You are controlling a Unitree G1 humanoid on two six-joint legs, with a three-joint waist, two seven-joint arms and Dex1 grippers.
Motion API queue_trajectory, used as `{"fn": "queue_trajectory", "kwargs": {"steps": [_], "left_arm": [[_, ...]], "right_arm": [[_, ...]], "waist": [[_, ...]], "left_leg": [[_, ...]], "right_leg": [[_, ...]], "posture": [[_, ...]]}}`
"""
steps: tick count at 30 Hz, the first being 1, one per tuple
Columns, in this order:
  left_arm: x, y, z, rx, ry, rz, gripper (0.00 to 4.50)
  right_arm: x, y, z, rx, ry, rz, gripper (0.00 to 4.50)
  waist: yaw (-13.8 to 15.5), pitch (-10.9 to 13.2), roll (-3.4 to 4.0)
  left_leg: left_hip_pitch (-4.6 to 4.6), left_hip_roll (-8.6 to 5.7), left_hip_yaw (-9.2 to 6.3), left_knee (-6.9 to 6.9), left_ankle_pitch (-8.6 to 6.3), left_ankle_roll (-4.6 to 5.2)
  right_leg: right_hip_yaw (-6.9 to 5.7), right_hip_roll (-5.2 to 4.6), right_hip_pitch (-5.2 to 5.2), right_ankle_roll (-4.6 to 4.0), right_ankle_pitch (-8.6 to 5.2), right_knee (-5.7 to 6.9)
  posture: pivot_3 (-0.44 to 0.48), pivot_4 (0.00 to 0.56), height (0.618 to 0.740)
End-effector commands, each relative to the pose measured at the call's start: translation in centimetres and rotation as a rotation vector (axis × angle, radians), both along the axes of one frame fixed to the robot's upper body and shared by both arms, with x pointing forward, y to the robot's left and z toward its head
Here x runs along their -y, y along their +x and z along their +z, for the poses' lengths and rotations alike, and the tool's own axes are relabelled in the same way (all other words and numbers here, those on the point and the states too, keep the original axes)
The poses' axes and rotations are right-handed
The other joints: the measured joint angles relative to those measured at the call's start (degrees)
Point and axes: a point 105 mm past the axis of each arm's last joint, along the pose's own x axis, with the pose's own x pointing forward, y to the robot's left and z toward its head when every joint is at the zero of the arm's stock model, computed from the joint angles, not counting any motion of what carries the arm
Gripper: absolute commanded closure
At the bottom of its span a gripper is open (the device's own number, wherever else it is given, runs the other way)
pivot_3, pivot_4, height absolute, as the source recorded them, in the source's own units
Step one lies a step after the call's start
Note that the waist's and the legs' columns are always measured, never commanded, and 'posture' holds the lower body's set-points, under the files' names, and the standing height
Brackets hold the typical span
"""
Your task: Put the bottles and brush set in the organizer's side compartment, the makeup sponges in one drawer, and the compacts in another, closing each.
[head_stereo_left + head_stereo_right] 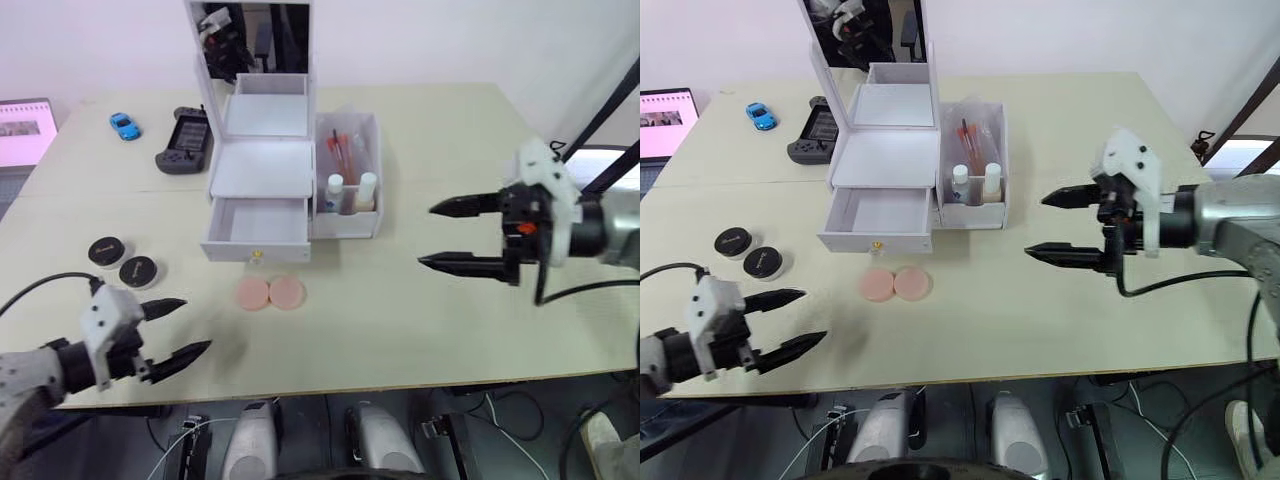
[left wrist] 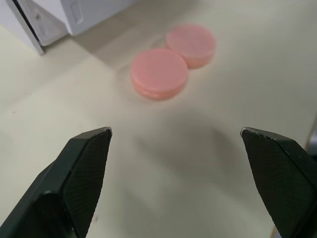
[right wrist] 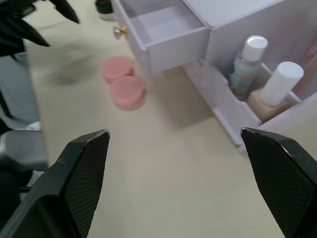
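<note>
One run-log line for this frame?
bottles, brush set: in side compartment | lower drawer: open, empty | makeup sponges, compacts: on table | left gripper, right gripper: open, empty

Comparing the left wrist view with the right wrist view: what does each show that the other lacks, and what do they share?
Left wrist view alone: nothing of its own. Right wrist view alone: the two bottles standing in the side compartment, the open drawer empty inside, and the open right end effector. Both: the open left end effector and the two makeup sponges on the table before the organizer.
</note>
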Motion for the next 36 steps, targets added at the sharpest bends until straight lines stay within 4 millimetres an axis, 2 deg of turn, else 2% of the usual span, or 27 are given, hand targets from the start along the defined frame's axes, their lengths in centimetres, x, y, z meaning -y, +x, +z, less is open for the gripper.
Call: {"fn": "queue_trajectory", "kwargs": {"steps": [1,7,11,16,21,27,31,36], "left_arm": [[-0.4,-0.1,1.3,0.015,0.005,-0.061,0.12],[1.4,-0.9,0.9,-0.021,-0.024,-0.143,0.12],[4.1,-1.0,0.5,-0.029,-0.083,-0.194,0.12],[7.6,-0.3,-0.6,-0.015,-0.158,-0.202,0.12],[9.2,0.6,-1.5,0.003,-0.195,-0.149,0.12],[10.3,0.6,-2.2,0.015,-0.216,-0.122,0.12],[9.8,1.8,-2.2,0.102,-0.226,0.002,0.12],[9.3,1.3,-3.0,0.114,-0.207,0.089,0.12]], "right_arm": [[0.3,-1.8,1.2,0.009,-0.005,0.052,0.00],[1.1,-2.4,1.1,-0.004,-0.002,0.027,0.00],[1.0,-2.4,0.9,0.008,-0.001,0.016,0.00],[0.6,-2.3,0.9,0.026,0.002,-0.003,0.00],[0.4,-2.4,1.1,0.046,0.006,-0.023,0.00],[0.4,-2.4,1.4,0.066,0.011,-0.055,0.00],[0.5,-2.1,1.4,0.074,0.011,-0.079,0.00],[0.4,-1.5,1.7,0.085,0.008,-0.090,0.00]], "waist": [[0.0,0.0,0.00],[-0.1,0.0,0.01],[0.0,0.0,0.05],[0.1,0.0,0.04],[0.1,0.0,0.03],[0.1,0.0,0.03],[0.2,0.0,0.03],[0.0,0.0,0.03]], "left_leg": [[0.00,0.00,0.03,0.00,-0.02,0.03],[-0.02,-0.01,0.27,-0.07,-0.07,0.12],[-0.01,0.00,0.26,-0.08,-0.07,0.12],[-0.01,-0.01,0.30,0.00,-0.06,0.13],[0.01,-0.02,0.40,0.11,-0.05,0.15],[0.04,-0.03,0.38,0.16,-0.05,0.15],[0.05,-0.04,0.40,0.20,-0.05,0.15],[0.05,-0.05,0.40,0.22,-0.05,0.16]], "right_leg": [[0.00,-0.04,0.01,0.00,0.00,-0.03],[0.11,-0.16,0.12,0.00,0.01,-0.04],[0.18,-0.14,0.11,0.00,0.01,-0.03],[0.19,-0.05,0.19,0.02,0.02,-0.03],[0.16,0.13,0.23,0.09,0.05,0.03],[0.15,0.29,0.24,0.18,0.10,0.07],[0.15,0.31,0.28,0.19,0.10,0.06],[0.16,0.32,0.30,0.20,0.11,0.06]], "posture": [[0.000,0.150,0.740],[0.000,0.150,0.740],[0.000,0.150,0.740],[0.000,0.150,0.740],[0.000,0.150,0.740],[0.000,0.150,0.740],[0.000,0.150,0.740],[0.000,0.150,0.740]]}}
